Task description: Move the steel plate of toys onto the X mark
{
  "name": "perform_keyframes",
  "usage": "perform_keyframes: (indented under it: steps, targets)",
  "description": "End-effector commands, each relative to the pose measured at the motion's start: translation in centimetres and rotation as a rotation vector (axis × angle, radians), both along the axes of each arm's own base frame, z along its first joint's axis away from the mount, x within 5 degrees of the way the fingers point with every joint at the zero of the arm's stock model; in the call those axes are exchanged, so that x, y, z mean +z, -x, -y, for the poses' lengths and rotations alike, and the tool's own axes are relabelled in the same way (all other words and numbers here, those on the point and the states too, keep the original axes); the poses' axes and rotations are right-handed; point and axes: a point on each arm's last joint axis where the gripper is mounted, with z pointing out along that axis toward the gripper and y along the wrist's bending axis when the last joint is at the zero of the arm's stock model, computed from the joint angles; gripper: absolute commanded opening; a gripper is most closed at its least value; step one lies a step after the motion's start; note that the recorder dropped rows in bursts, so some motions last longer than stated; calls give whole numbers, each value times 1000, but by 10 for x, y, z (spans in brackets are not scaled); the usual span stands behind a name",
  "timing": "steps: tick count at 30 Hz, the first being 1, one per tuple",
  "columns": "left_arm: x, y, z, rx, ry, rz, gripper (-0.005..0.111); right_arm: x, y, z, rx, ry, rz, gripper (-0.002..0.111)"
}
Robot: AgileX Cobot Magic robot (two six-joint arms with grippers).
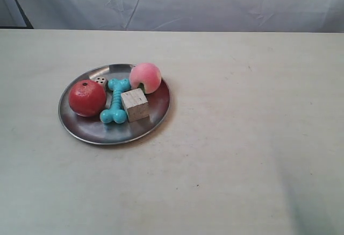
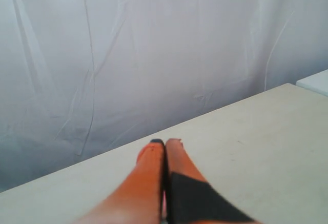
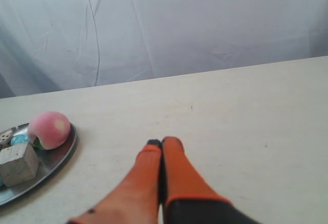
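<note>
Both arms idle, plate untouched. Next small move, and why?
Probably open the right gripper and ease it toward the steel plate rim: its jaws are shut and empty, and the plate lies close in its wrist view, while the left gripper, also shut, has no plate in view.

Pale cream table [image 1: 242,138] fills the middle and lower frame. Its surface is matte, with faint scuffs and small dark specks. A wrinkled white cloth backdrop [image 1: 188,1] spans the top edge. A thin dark strip [image 1: 26,24] crosses the upper left corner.
</note>
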Motion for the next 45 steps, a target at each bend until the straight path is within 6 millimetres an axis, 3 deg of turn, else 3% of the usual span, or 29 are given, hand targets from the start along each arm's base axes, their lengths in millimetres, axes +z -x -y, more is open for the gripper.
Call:
perform_keyframes:
  steps: [1, 5, 9, 13, 16, 24, 29, 33, 42, 45]
  targets:
    - [-2, 10, 0, 5, -72, 22, 0, -1, 0, 0, -1, 2, -3, -1]
    - [-6, 38, 4, -19, -38, 81, 0, -1, 0, 0, -1, 2, -3, -1]
    - [-38, 62, 5, -4, 23, 125, 0, -1, 0, 0, -1, 2, -3, -1]
    - [-75, 71, 0, 84, 53, 159, 0, -1, 0, 0, -1, 2, -3, -1]
    - [-87, 71, -5, 145, 77, 181, 0, -1, 0, 0, -1, 2, -3, -1]
    - [-87, 66, -17, 273, 208, 182, 0, -1, 0, 0, -2, 2, -1, -1]
    - [-116, 55, -33, 463, 326, 4, 0, -1, 0, 0, -3, 2, 2, -1]
    - [-133, 48, -46, 582, 454, 27, 0, -1, 0, 0, -3, 2, 2, -1]
    - [-162, 43, -50, 639, 163, 11, 0, -1, 0, 0, -3, 2, 2, -1]
    - [-165, 43, -50, 641, 144, -6, 0, -1, 0, 0, -3, 2, 2, -1]
